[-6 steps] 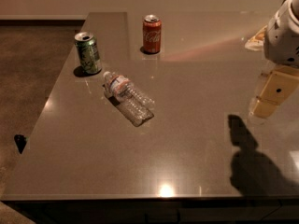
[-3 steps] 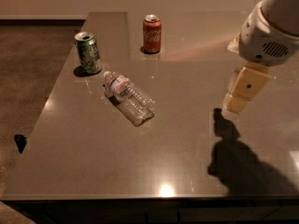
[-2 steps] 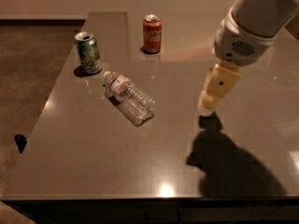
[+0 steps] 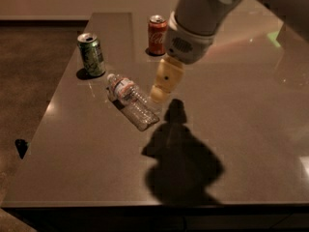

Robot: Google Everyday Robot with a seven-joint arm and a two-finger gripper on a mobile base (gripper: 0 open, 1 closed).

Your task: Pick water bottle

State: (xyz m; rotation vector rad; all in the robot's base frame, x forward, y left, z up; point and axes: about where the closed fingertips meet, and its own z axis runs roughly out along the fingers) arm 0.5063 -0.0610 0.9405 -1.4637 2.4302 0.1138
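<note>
Just beside the lying water bottle, the gripper hangs, opening untellable, well inside the table edges.

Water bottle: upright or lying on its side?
Lying on its side. The water bottle rests lengthwise on the table, cap toward the green can; the gripper hangs close beside it.

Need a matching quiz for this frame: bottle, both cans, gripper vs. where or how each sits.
1. water bottle
2. green soda can
3. red cola can
4. gripper

A. upright, farthest back on the table
B. lying on its side, cap toward the green can
C. upright near the table's left edge
D. pointing down, close beside the bottle's base end

Pairs: 1-B, 2-C, 3-A, 4-D
</note>
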